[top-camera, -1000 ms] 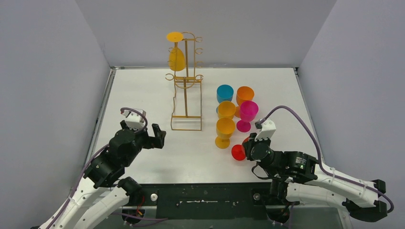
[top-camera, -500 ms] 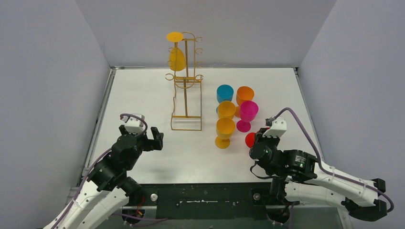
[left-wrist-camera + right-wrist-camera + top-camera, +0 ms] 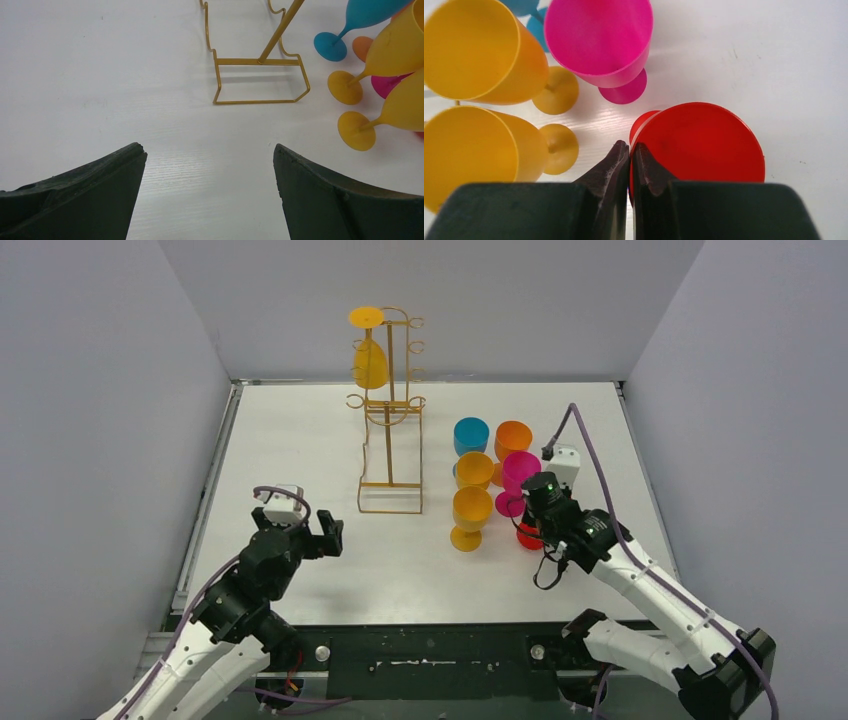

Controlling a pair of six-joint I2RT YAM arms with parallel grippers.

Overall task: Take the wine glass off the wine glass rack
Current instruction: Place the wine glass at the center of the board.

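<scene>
The gold wire wine glass rack (image 3: pixel 391 484) stands at the back centre, and its base (image 3: pixel 257 62) shows in the left wrist view. A yellow wine glass (image 3: pixel 370 362) hangs upside down from its upper left loop. My left gripper (image 3: pixel 330 530) (image 3: pixel 209 150) hovers open over bare table in front of the rack, with nothing between its fingers. My right gripper (image 3: pixel 530 528) (image 3: pixel 630 146) is shut on the rim of a red wine glass (image 3: pixel 528 537) (image 3: pixel 704 140), one finger inside the bowl and one outside, just right of the group of glasses.
Several upright glasses stand right of the rack: blue (image 3: pixel 471 435), orange (image 3: pixel 513 439), magenta (image 3: pixel 520 472) and two yellow (image 3: pixel 475 470) (image 3: pixel 472 510). The magenta one (image 3: pixel 599 40) and the yellow ones (image 3: pixel 474 50) sit close ahead of the right gripper. Grey walls enclose the table.
The right arm has carried the red glass from the front of the table back and to the right, next to the magenta glass. The left gripper has drawn slightly towards the near edge.
</scene>
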